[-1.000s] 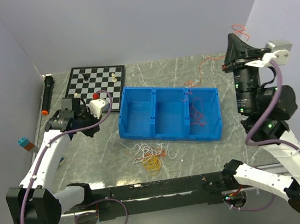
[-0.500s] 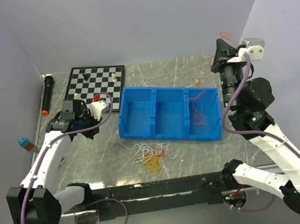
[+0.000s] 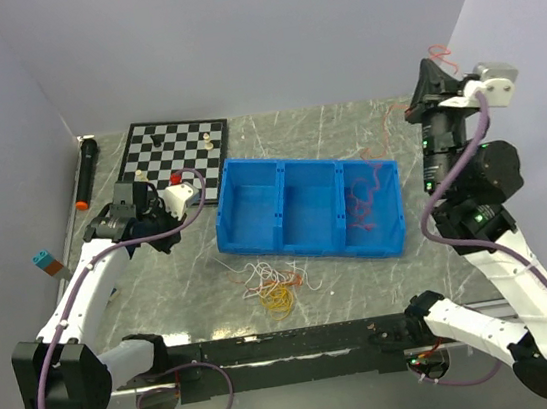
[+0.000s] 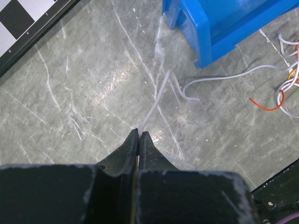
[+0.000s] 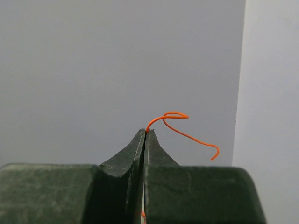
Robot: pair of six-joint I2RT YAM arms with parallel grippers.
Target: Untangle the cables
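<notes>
My right gripper [image 3: 428, 73] is raised high at the back right and is shut on a red-orange cable [image 3: 362, 201]. That cable hangs down into the right compartment of the blue bin [image 3: 278, 164]. In the right wrist view its free end [image 5: 175, 113] curls out above the shut fingertips of the right gripper [image 5: 145, 132]. My left gripper [image 4: 139, 133] is shut on a thin white cable [image 4: 159, 93] just above the table, left of the bin. In the top view the left gripper [image 3: 166, 215] sits near the chessboard. A tangle [image 3: 275, 290] of white, yellow and red-orange cables lies in front of the bin.
A chessboard [image 3: 173, 149] with a few pieces lies at the back left. A black marker with an orange tip [image 3: 85, 174] lies along the left wall. A small blue and orange block [image 3: 46, 261] sits by the left edge. The bin's corner [image 4: 210, 32] is close to the left gripper.
My right gripper swung left and then back right and higher, still holding the red-orange cable; more of that cable now lies in the bin's right compartment. The left arm has not moved.
</notes>
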